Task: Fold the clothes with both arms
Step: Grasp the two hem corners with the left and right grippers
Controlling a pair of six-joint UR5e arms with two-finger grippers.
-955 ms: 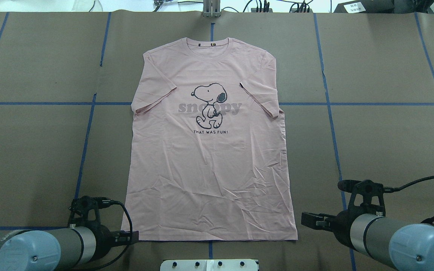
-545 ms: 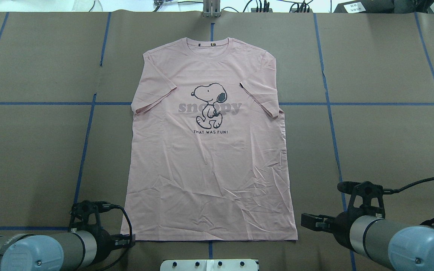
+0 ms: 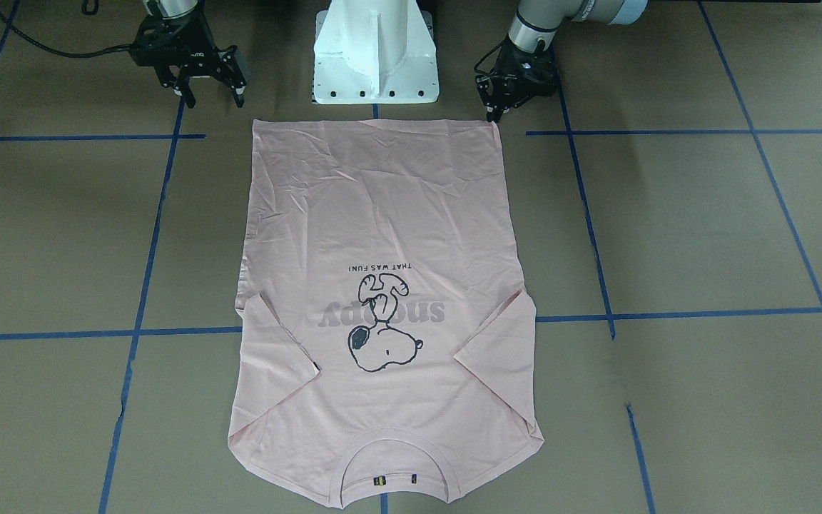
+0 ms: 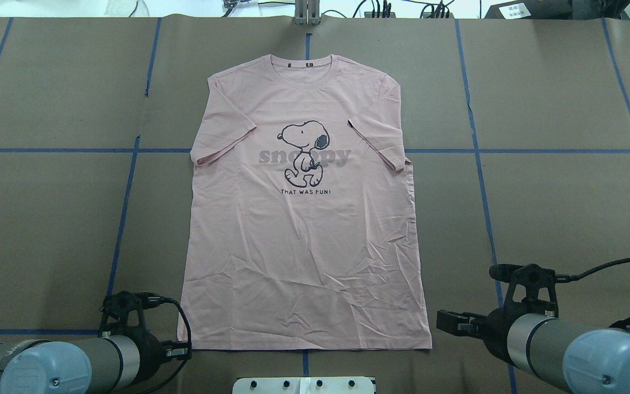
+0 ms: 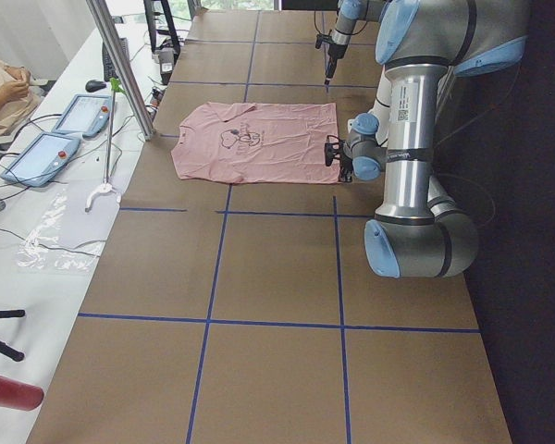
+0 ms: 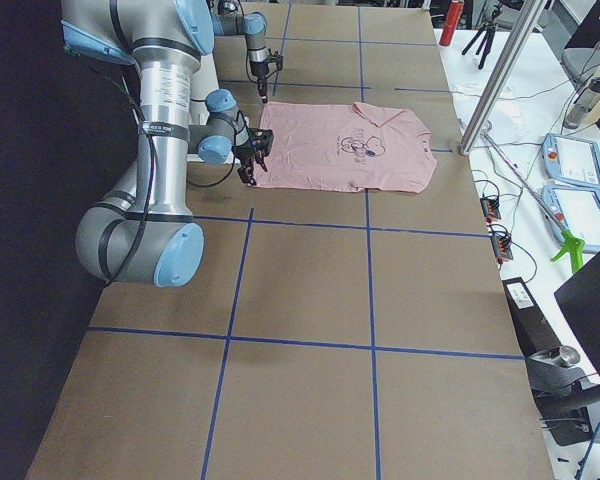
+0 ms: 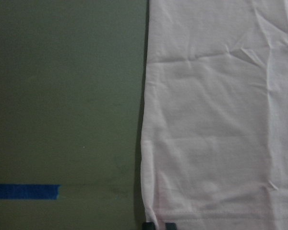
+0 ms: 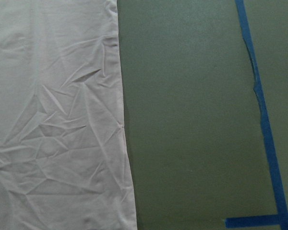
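Left fingers [image 3: 491, 113] are sitting nearly closed at one hem corner of the pink T-shirt [image 4: 304, 246]; you cannot tell if cloth is pinched. Right fingers [image 3: 238, 87] are hovering spread, empty, beside the other corner. It is lying flat, print up, on the brown surface [image 4: 566, 208].

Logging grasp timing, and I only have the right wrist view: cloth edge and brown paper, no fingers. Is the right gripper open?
Observer: Yes; front-facing shows the right gripper spread open, just outside a hem corner of the T-shirt, apart from it.
Operator: And the other arm?
Observer: The left gripper sits right at the opposite hem corner; whether it pinches cloth I cannot tell.
Operator: Any fold made?
Observer: Yes, both sleeves are folded in over the front; it lies flat, print up, collar at the far end from the robot.
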